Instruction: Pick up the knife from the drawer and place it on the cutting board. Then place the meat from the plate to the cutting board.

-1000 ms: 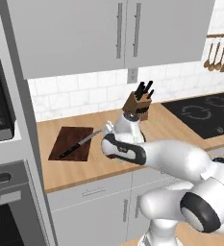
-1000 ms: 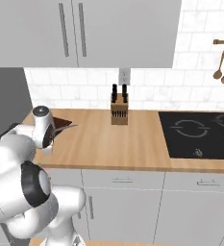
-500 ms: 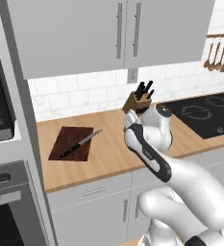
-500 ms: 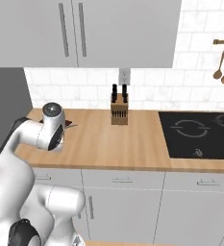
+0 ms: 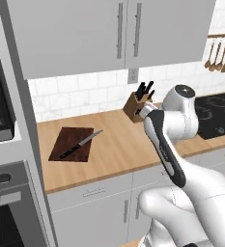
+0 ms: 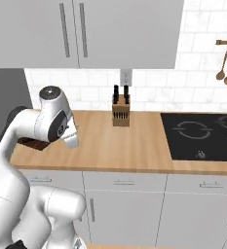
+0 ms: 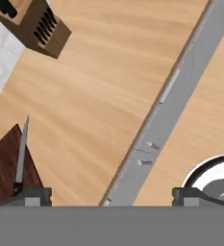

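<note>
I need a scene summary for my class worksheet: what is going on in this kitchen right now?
A white robot arm stands at a wooden counter. The knife already lies on the cutting board, its blade tip reaching past the board's far edge. The gripper is open and holds nothing, raised above the counter to the right of the board, with the knife block by the wall. So the knife step looks done. The meat is not on the board yet.

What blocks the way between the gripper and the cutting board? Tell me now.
Nothing visible does. The open gripper looks down on bare counter beside the cutting board. The knife already lies on the board; the knife block stands apart.
</note>
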